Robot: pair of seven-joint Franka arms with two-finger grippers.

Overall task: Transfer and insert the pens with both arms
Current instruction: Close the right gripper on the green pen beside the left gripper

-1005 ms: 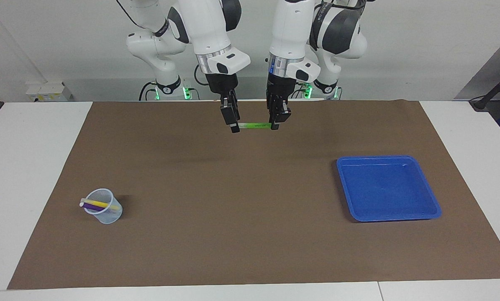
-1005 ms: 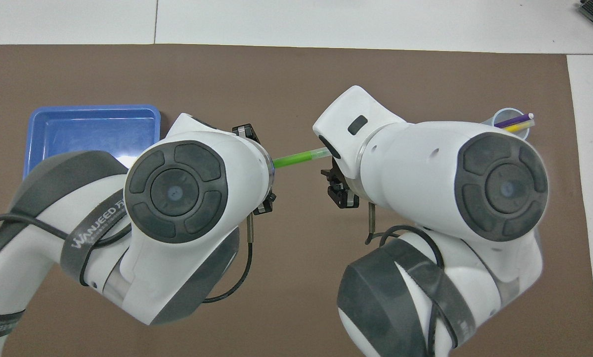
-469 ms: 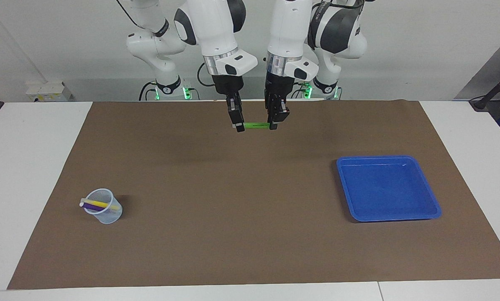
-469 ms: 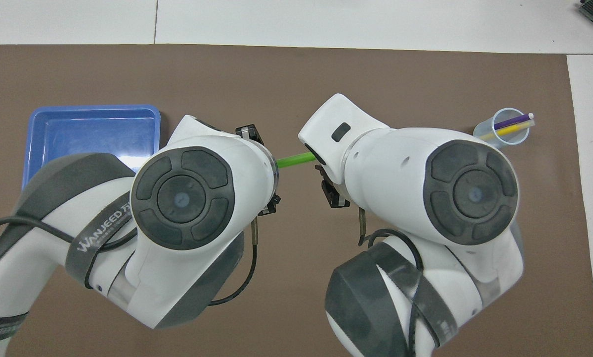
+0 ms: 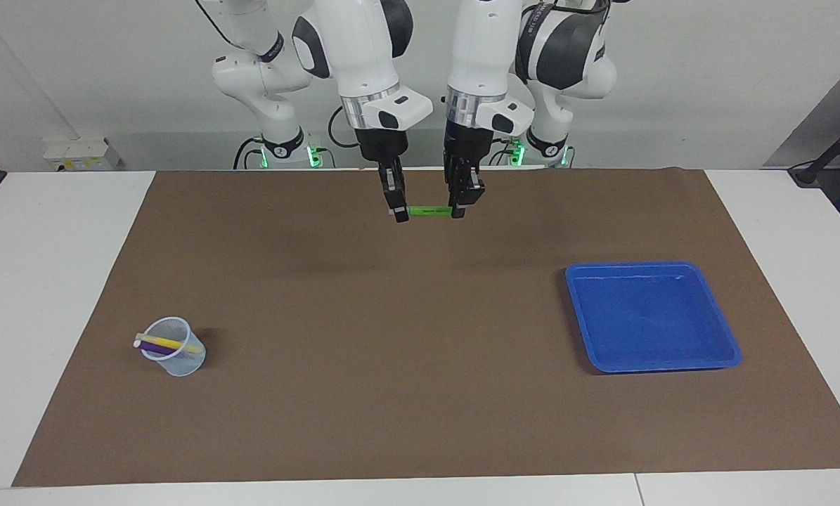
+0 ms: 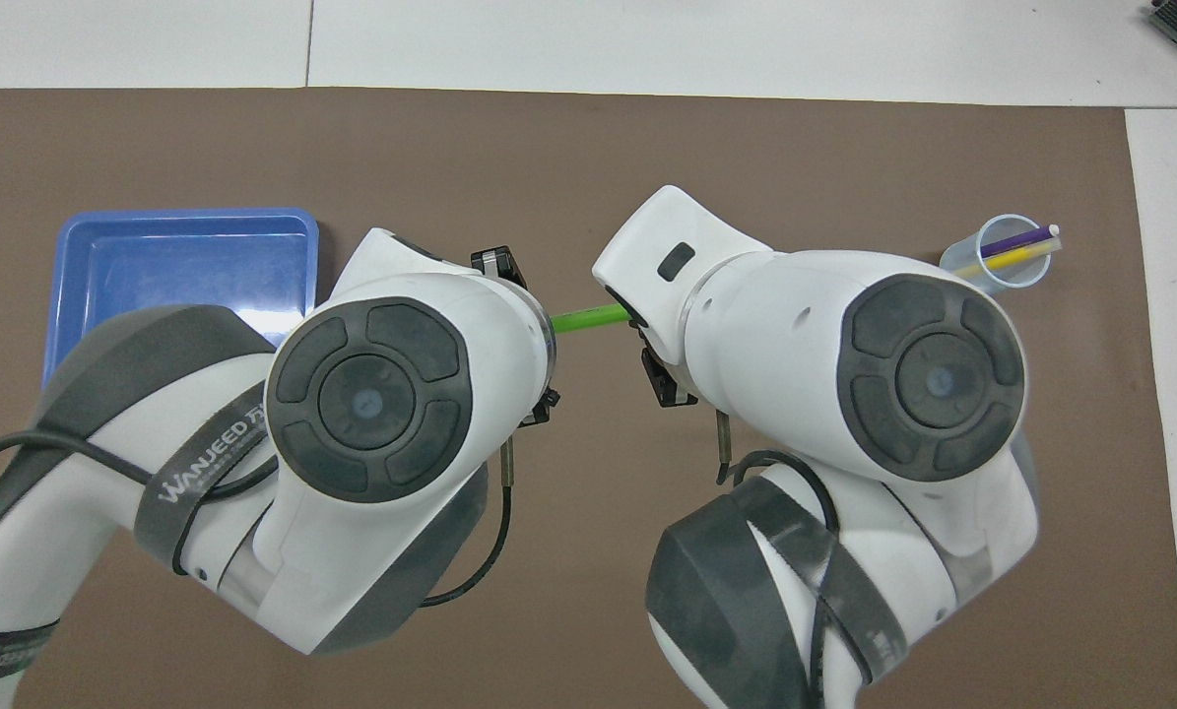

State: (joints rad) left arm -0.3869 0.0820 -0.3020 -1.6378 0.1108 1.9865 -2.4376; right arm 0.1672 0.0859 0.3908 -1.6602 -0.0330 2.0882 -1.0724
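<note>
Right pincer (image 5: 400,213) had just clamped down on the green pen's (image 5: 428,210) cap end; left pincer (image 5: 457,209) gripped the other end, pen level in the air over the brown mat (image 5: 391,393). Handover looked ready for left's release. Clear run to the cup (image 5: 173,346) holding purple pen (image 5: 154,347) and yellow pen (image 5: 173,343); blue tray (image 5: 729,351) well apart.

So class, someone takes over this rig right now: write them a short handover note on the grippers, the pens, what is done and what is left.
Left gripper: shut on one end of the green pen, up in the air over the brown mat.
Right gripper: shut on the pen's other end.
Purple pen and yellow pen: already in the clear cup toward the right arm's end.
Blue tray: holds no pens.
Left: left tool lets go, right arm carries the green pen into the cup.
</note>
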